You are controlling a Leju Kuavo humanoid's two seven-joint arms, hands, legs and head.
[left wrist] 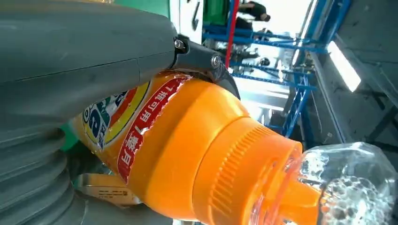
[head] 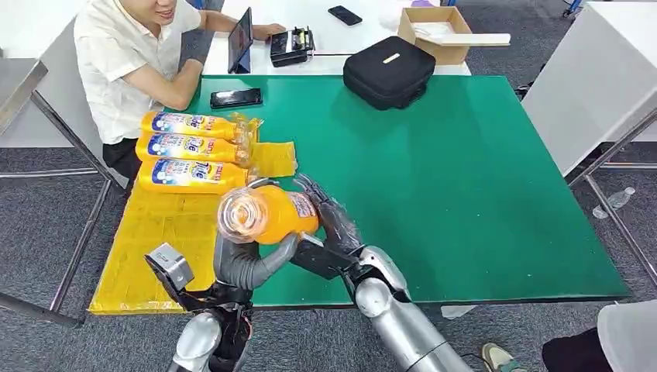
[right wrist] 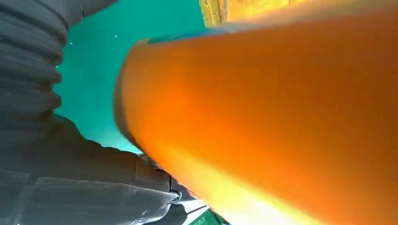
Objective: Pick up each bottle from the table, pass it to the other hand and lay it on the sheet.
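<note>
An orange bottle [head: 267,215] with a clear cap is held in the air over the near edge of the green table [head: 465,178], cap pointing toward me. My left hand [head: 248,260] grips it from below near the cap end. My right hand [head: 329,225] is open against the base end. The left wrist view shows the bottle [left wrist: 187,154] with its orange neck, clear cap and label under my left hand [left wrist: 70,61]. The right wrist view shows the bottle's body [right wrist: 281,108] against my right hand [right wrist: 70,183]. Three similar bottles [head: 190,149] lie side by side on the yellow sheet [head: 155,240].
A person sits at the table's far left corner beside a phone [head: 235,98] and a tablet [head: 240,39]. A black bag [head: 387,70] and a cardboard box [head: 434,27] stand at the back. The green surface stretches to the right.
</note>
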